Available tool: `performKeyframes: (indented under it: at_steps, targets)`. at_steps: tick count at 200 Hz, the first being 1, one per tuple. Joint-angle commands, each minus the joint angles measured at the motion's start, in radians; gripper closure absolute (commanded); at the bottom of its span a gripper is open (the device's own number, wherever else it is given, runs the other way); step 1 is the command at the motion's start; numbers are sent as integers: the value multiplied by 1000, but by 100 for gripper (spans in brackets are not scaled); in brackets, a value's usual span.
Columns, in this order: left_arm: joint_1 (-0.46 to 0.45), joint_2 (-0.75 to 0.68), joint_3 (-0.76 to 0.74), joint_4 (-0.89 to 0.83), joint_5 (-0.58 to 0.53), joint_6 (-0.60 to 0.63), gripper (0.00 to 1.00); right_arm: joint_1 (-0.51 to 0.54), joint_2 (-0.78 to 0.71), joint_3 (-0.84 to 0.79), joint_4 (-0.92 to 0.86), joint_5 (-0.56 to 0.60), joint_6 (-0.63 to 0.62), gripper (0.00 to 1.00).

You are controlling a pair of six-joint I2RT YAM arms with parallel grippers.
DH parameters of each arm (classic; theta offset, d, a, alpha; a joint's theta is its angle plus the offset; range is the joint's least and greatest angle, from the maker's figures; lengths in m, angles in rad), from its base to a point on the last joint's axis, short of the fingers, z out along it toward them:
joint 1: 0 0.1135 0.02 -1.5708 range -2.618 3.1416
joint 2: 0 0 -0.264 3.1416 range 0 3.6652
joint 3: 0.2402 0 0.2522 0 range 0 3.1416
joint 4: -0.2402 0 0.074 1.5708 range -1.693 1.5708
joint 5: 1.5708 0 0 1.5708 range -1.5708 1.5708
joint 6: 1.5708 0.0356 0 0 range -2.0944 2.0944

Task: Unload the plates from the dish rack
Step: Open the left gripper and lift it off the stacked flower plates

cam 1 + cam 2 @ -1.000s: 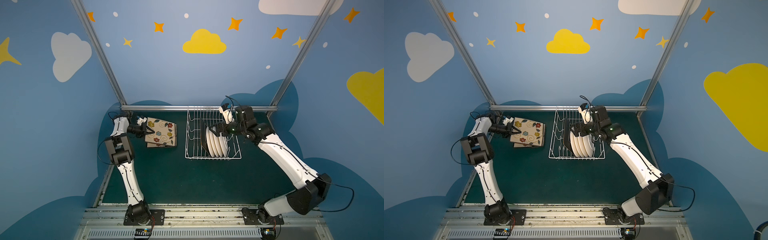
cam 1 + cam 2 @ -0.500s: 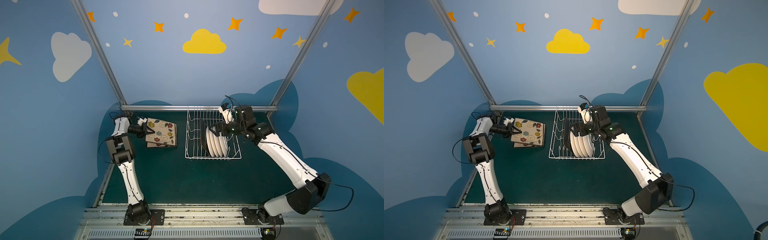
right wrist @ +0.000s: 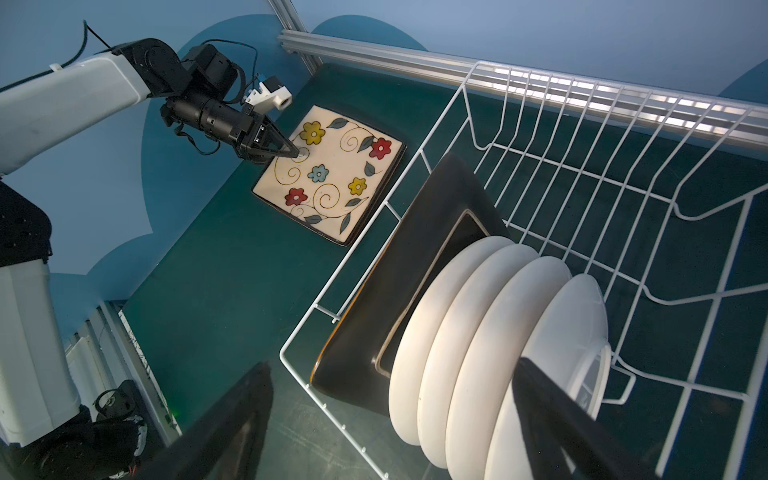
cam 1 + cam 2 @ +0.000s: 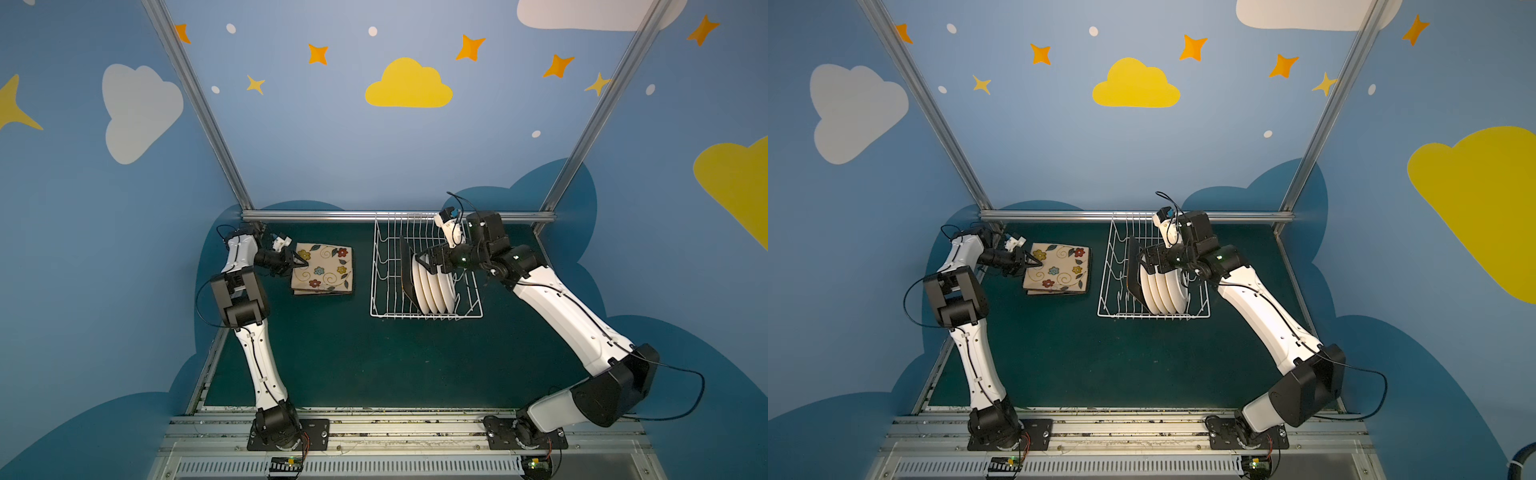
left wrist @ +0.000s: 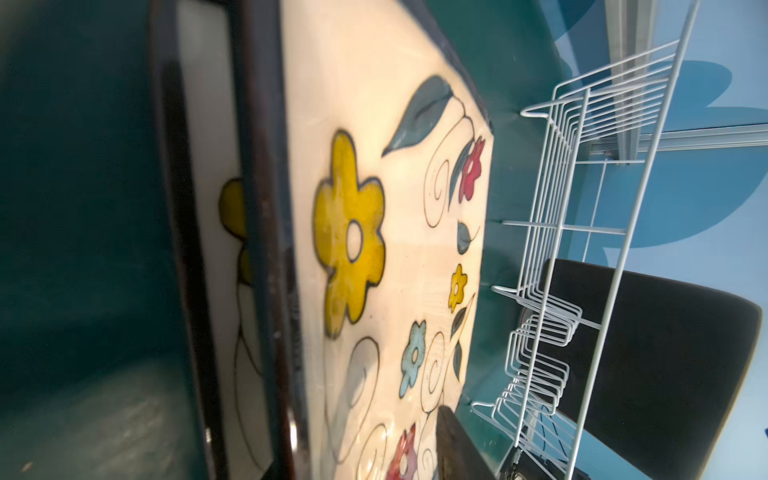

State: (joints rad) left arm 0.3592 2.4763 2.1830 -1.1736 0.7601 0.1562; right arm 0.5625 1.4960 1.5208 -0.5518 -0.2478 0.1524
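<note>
White plates (image 4: 434, 286) in dish rack (image 4: 388, 266), black square plate (image 4: 406, 270) alongside, floral stack (image 4: 324, 268) apart

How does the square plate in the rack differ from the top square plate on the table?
The racked square plate stands on edge in the dish rack, showing its black back; the tabled plate lies flat, floral face up. The racked one sits beside four round white plates; the tabled one rests on a second square plate. Both are square.

Blue cloud-painted walls (image 4: 332, 145) surround a green tabletop (image 4: 374, 365).
</note>
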Motion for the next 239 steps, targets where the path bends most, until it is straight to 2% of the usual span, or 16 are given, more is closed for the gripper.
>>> performKeyframes:
  at_steps: [1,36,86,170,201,219,239]
  targets:
    - [3,-8,36,-5,17,-1,55,9,9,34,-6,-11,-4,10]
    - [11,-7,44,-11,-8,-12,47,13,10,34,-7,-8,-4,10]
    - [13,-10,50,8,-70,-42,46,14,6,30,-2,-5,-11,10]
    - [22,-42,60,40,-153,-113,19,14,17,55,-8,-3,-25,10]
    - [21,-119,10,99,-197,-158,11,16,-1,43,-10,27,-32,10]
    - [15,-219,-62,167,-226,-171,6,16,-7,41,-19,40,-32,10]
    - [12,-322,-140,239,-211,-194,3,14,-20,26,-13,51,-32,10]
